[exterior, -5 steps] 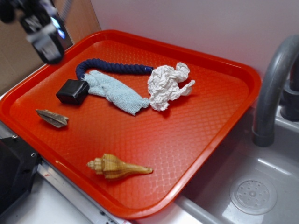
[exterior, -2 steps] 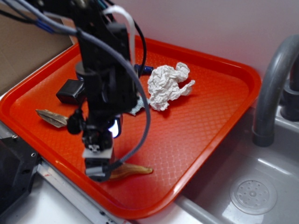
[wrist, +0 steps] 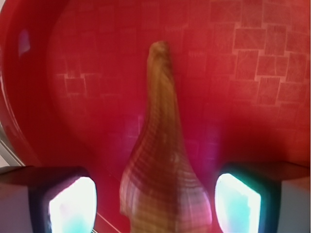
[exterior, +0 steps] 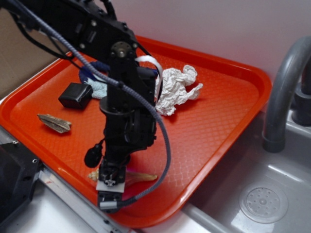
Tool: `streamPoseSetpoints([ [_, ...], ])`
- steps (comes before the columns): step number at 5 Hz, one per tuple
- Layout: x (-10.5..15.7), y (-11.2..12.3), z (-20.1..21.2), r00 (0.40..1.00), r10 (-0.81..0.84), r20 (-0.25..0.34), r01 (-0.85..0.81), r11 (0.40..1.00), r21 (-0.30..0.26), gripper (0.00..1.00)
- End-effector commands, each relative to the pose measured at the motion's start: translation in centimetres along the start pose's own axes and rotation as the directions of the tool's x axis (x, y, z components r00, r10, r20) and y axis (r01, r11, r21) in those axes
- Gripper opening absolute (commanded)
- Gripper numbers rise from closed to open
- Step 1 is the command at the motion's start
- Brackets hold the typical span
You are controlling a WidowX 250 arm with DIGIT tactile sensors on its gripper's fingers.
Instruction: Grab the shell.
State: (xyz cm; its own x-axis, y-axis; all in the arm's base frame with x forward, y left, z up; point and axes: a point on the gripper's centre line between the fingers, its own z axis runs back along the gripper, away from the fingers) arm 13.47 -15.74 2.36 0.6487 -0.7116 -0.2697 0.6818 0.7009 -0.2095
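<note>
The gripper (wrist: pixel 155 201) is down over the shell (wrist: pixel 160 160), fingers (wrist: pixel 73 204) spread either side, not yet pinching.

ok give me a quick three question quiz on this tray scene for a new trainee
1. True or false: the shell lies between the two fingertips of the gripper.
2. Which way does the shell's thin point face in the wrist view: A) away from the gripper, B) toward it?
3. Fill in: the crumpled white paper lies on the red ____.

Key: 1 true, with gaps showing on both sides, so the pads are not yet closed on it. 2 A. 3 tray.
</note>
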Motion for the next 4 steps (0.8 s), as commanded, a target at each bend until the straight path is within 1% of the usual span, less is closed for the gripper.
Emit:
streamPoseSetpoints([
  [1,-1.0,-0.5,-0.9,0.998,0.038,-0.043,-0.035,0.997,0.062,0.0],
  [2,-1.4,0.4,-0.5,0.996,0.081,-0.046,-0.077,0.994,0.082,0.0],
  [3,-3.0,2.5,2.7,0.98,0.199,0.015,-0.199,0.971,0.133,0.0],
  [4,-4.5,4.4,7.9,0.926,0.348,0.149,-0.363,0.927,0.091,0.0],
])
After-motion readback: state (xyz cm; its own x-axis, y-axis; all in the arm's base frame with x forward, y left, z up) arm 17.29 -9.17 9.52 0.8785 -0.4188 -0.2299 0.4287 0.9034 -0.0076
